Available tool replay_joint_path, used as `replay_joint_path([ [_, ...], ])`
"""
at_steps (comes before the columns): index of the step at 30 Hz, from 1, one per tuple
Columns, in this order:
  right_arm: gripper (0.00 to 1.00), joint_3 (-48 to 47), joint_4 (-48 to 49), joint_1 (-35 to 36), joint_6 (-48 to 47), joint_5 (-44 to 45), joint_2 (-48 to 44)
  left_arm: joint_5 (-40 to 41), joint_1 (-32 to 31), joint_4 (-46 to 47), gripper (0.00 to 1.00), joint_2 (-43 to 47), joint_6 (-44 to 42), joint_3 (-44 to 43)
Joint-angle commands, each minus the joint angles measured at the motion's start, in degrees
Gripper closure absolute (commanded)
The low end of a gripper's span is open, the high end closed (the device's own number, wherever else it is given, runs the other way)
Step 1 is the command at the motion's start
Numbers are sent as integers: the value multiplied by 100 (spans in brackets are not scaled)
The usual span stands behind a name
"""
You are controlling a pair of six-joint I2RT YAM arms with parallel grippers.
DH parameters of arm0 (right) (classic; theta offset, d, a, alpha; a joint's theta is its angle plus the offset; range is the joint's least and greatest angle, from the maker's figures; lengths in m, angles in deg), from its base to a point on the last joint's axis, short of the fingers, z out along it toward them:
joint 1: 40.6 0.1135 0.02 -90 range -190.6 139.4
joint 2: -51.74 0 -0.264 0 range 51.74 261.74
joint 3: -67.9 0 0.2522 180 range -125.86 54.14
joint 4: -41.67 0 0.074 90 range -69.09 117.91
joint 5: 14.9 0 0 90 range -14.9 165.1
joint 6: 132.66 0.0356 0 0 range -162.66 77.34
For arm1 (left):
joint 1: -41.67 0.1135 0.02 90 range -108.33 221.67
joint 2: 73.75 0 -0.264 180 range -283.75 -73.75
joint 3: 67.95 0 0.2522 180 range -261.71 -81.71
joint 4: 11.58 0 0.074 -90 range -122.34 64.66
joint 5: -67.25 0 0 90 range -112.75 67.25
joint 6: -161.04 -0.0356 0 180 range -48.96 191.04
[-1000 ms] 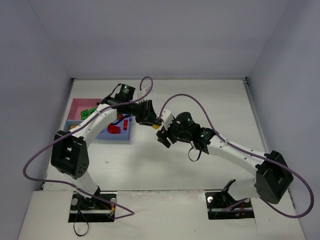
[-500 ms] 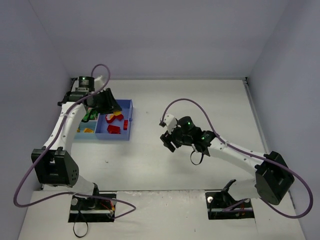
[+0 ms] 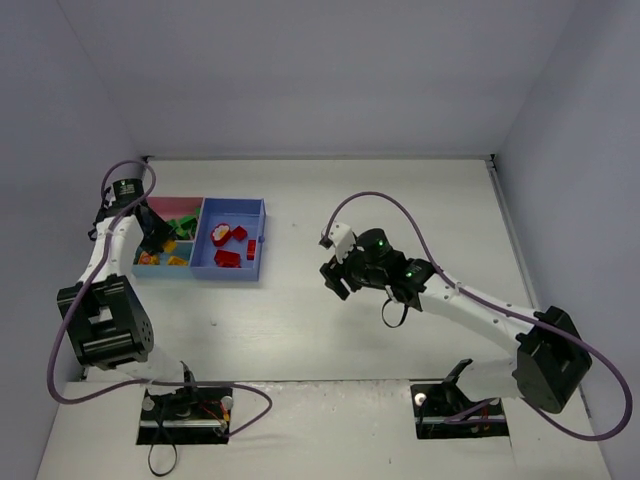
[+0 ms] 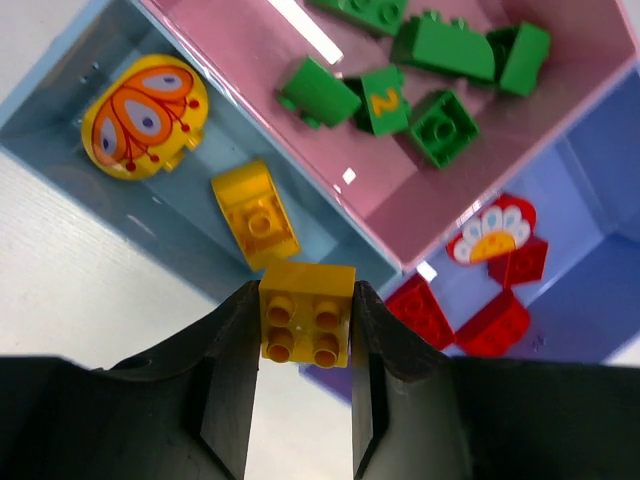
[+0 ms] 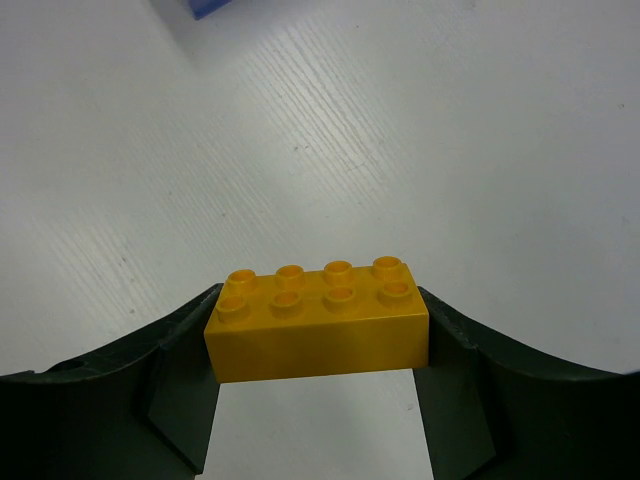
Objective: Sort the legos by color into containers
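Observation:
My left gripper is shut on a small yellow four-stud brick and holds it above the near edge of the small light-blue tray. That tray holds a yellow butterfly piece and a rounded yellow brick. Several green bricks lie in the pink tray, and red bricks lie in the larger blue tray. My right gripper is shut on a yellow eight-stud brick above the bare table. In the top view the left gripper is over the trays' left end and the right gripper is mid-table.
The joined trays sit at the far left of the white table, close to the left wall. Walls close the table on three sides. Purple cables loop over both arms.
My left arm has swung left from the middle of the table, where it met the right gripper, to the trays' left end. The right gripper has barely moved.

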Motion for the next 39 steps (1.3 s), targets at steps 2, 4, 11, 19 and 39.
replay_joint_path([
  [2, 100, -118, 182, -9, 39, -36, -335, 428, 129, 555, 94, -262, 487, -265],
  [4, 100, -101, 164, -9, 31, -36, -361, 524, 164, 459, 93, -394, 627, -361],
  [11, 100, -127, 164, -18, -31, 8, -309, 613, 156, 493, 70, -316, 909, -116],
  [19, 100, -267, 164, -18, -92, -53, -159, 446, 156, 388, 52, 9, 865, -19],
  [39, 97, -830, 305, 70, -382, -616, -203, -3402, -2954, 1759, 49, 520, 442, -255],
])
